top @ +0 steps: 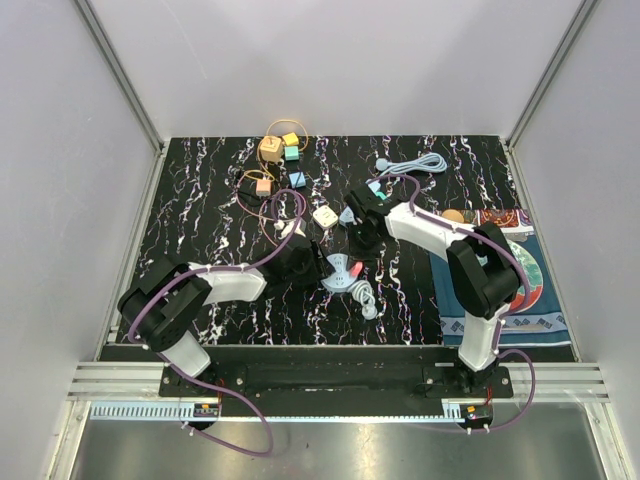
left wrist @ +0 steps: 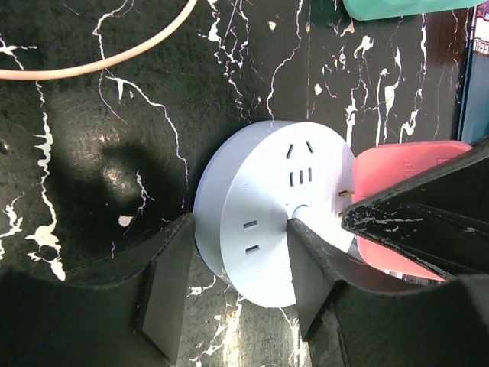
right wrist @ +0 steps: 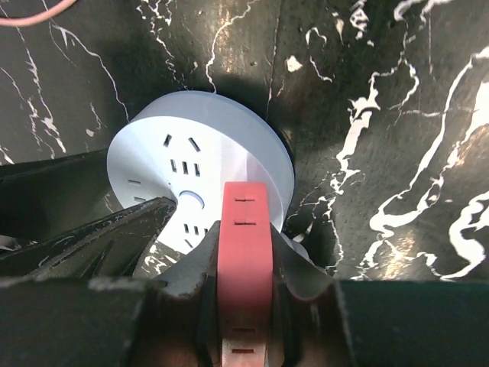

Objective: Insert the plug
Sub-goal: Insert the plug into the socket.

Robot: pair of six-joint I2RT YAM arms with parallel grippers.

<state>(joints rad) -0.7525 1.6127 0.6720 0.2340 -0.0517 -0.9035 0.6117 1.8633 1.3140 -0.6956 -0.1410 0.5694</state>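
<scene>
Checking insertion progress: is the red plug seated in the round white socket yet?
Not seated: red plug shows bare prongs at the round white socket.

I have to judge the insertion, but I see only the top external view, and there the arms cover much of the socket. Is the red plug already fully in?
Observer: Not fully. In the left wrist view a bare metal prong shows between the red plug and the round white socket.
Operator: Does the right gripper have the plug?
Observer: Yes. In the right wrist view the right gripper is shut on the plug's two sides, above the socket's face.
Operator: And the left gripper?
Observer: The left gripper straddles part of the socket, with one finger at its rim and the other over its face. I cannot tell whether they press it.
</scene>
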